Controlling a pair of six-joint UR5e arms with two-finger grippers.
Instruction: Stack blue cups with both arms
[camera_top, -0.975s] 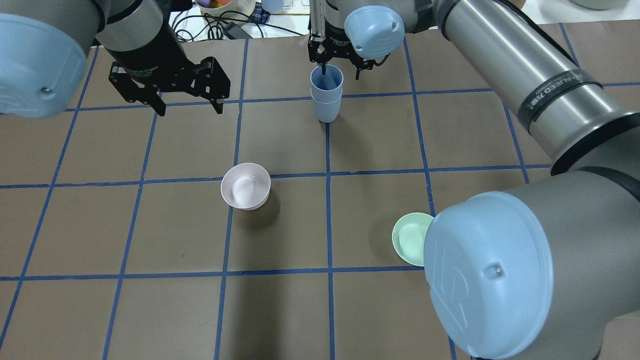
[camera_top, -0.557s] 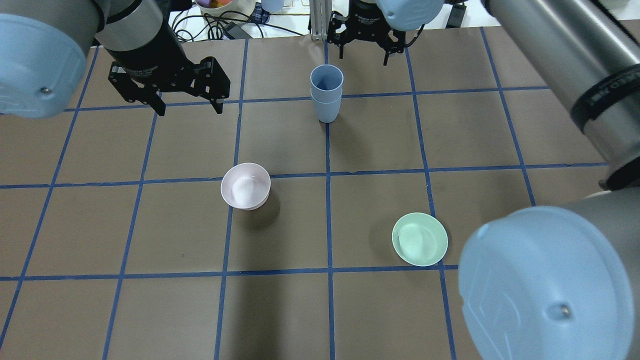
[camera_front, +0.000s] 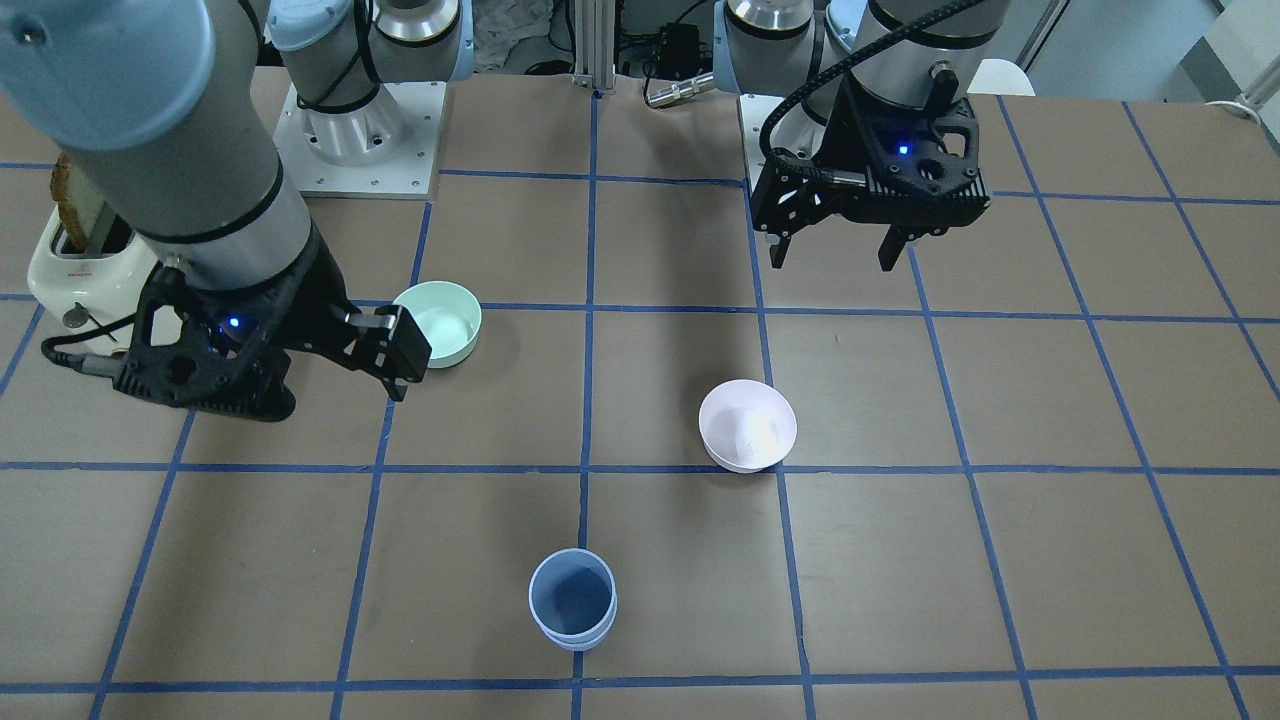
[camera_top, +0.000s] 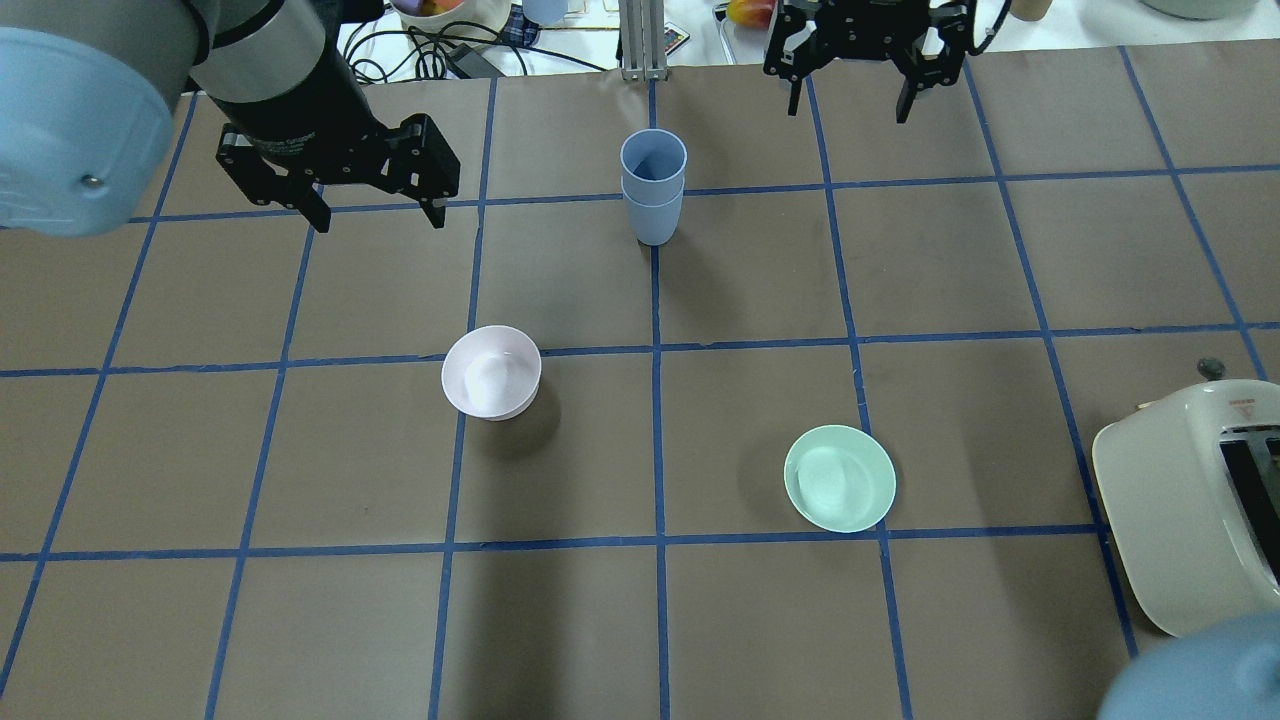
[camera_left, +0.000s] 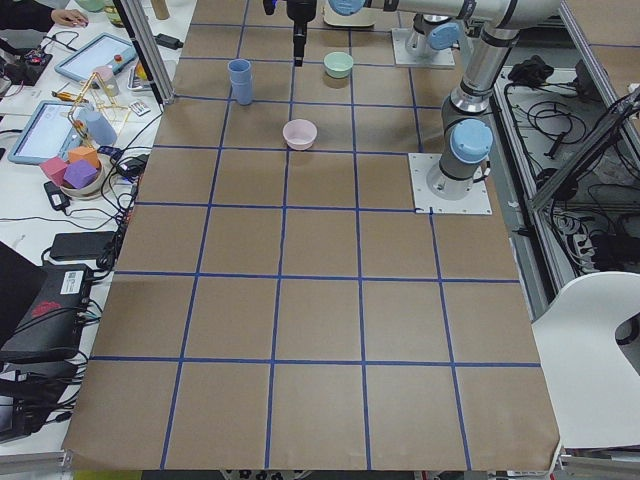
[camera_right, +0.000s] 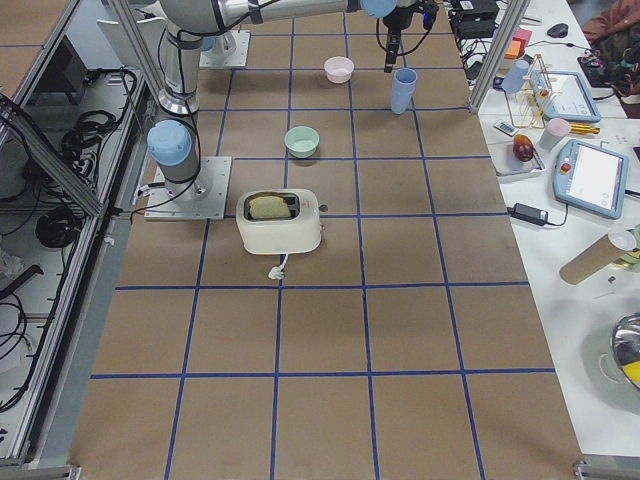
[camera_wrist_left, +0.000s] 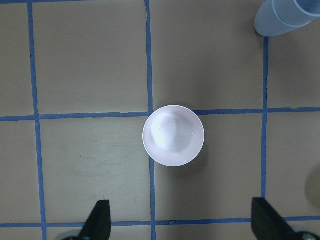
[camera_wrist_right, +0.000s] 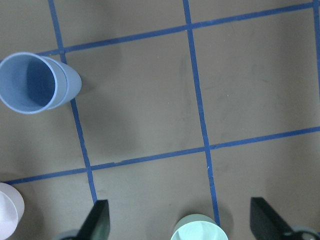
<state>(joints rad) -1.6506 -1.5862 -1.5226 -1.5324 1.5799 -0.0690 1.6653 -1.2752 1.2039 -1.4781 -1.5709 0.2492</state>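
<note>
Two blue cups (camera_top: 653, 190) are standing upright on the far half of the worktop (camera_top: 300, 450), one nested inside the other, so that the inner cup's rim is showing above the outer cup's rim. The stack is sitting on one of the blue tape lines that are dividing the brown surface into squares. Nothing is touching it.

The left pincer (camera_top: 379, 218) is hanging above the worktop on the robot's left of the stack, well apart from it, with its two black fingers spread wide and nothing between them. The right pincer (camera_top: 848, 105) is hovering on the other side, over the worktop, also well clear of the cups, and its fingers too are spread and empty.

Nearer the robot, a pale pink bowl (camera_top: 491, 371) is resting on the left side and a mint-green bowl (camera_top: 839, 478) on the right, both upright and well apart from each other. A cream toaster (camera_top: 1200, 500) is sitting at the robot's right-hand edge, with a slice of bread showing in its slot in the right-side view.
</note>
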